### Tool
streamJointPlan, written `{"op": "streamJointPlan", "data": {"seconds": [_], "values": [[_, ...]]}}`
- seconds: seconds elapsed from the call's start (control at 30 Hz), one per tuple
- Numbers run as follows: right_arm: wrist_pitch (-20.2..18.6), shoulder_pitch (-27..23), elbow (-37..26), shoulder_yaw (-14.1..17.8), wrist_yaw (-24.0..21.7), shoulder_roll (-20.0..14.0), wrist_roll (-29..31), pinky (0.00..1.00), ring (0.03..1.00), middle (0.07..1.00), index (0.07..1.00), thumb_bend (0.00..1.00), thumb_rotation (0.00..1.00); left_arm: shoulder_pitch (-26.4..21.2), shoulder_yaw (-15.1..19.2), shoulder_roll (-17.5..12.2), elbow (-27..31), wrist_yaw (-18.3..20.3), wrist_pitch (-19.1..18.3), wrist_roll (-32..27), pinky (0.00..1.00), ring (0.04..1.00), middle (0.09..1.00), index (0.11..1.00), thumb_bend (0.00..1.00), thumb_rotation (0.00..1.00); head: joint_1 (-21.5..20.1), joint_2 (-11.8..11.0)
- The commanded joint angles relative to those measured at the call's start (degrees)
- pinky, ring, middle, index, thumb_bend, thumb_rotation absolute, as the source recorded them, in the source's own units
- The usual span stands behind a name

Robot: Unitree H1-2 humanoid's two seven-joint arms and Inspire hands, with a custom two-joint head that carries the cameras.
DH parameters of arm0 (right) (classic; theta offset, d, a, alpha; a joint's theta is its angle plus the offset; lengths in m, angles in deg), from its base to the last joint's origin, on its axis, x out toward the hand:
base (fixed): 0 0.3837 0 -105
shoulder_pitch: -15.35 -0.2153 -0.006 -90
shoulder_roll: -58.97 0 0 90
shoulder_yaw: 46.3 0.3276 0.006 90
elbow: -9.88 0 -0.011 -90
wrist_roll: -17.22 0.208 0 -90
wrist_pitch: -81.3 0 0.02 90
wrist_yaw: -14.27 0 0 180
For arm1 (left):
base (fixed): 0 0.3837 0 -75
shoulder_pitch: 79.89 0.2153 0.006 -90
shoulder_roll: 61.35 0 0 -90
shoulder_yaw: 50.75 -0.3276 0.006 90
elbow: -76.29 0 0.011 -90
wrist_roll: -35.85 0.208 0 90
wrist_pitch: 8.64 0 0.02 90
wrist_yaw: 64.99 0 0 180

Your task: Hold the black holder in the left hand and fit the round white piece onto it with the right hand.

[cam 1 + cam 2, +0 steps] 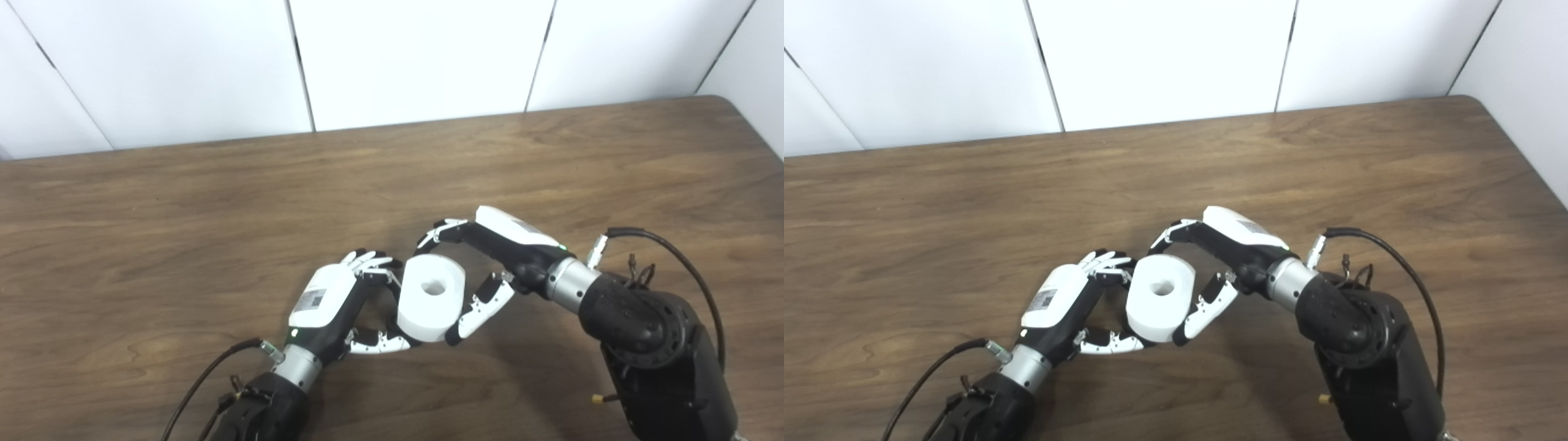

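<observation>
White, round, thick-walled roll with a hole through its centre point(430, 297): it sits between my two hands, low over the brown wood-grain table point(184, 214), hole turned up toward my head. My right hand point(490, 263) has it, fingers curled over the far rim and thumb pressed on the near right side of the wall. My left hand point(343, 306) is bent round against the roll's left side, fingers curled at the upper left edge and thumb along the lower left edge; whether it is closed on anything I cannot tell. Black holder: not visible in either view; it may be hidden beneath the roll or inside my left hand, and I cannot say which. Handling, as I judge it: light, soft-surfaced, likely to dent under a hard squeeze, not slippery. Best hold is across the outer wall, thumb opposite fingers, leaving the central hole free for the holder's post. Risk: tilting the roll so the hole misses its seat.
</observation>
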Motion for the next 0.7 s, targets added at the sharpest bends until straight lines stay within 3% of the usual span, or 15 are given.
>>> {"op": "streamJointPlan", "data": {"seconds": [0.0,0.33,0.37,0.43,0.57,0.67], "values": [[0.7,-0.8,-0.4,-0.4,2.0,-1.2,0.5,0.87,0.94,0.823,0.483,0.52,0.13,1.5,-1.1,-0.5,-1.4,3.8,-2.1,-0.3,0.93,0.903,0.825,0.488,0.52,0.05,-0.1,0.1],[0.5,-1.5,-0.1,-3.0,3.2,-3.9,0.9,0.93,0.948,0.839,0.49,0.52,0.15,1.5,-1.1,-0.4,-1.4,3.8,-2.1,-0.3,0.93,0.902,0.825,0.488,0.52,0.05,-0.1,0.0],[0.5,-1.7,-0.1,-3.3,2.7,-4.2,0.6,0.94,0.952,0.843,0.543,0.73,0.21,1.5,-1.0,-0.4,-1.5,3.7,-2.0,-0.4,0.93,0.902,0.825,0.488,0.52,0.05,-0.1,0.0],[0.4,-2.1,0.1,-4.0,1.0,-5.0,-0.3,0.96,0.976,0.873,0.63,0.93,0.32,1.5,-1.0,-0.4,-1.7,3.6,-2.0,-0.5,0.93,0.901,0.825,0.488,0.52,0.05,-0.2,-0.1],[0.3,-3.1,-0.2,-5.1,-2.6,-6.1,-2.5,0.97,0.999,0.949,0.818,1.0,0.43,1.4,-1.1,-0.4,-1.8,3.7,-2.0,-0.3,0.93,0.902,0.825,0.488,0.52,0.05,-0.1,-0.2],[0.3,-3.7,-0.3,-5.6,-3.8,-6.6,-3.1,0.99,1.0,0.97,0.879,1.0,0.47,1.3,-1.1,-0.4,-2.0,3.6,-1.9,-0.3,0.93,0.902,0.825,0.488,0.52,0.05,-0.2,-0.2]]}}
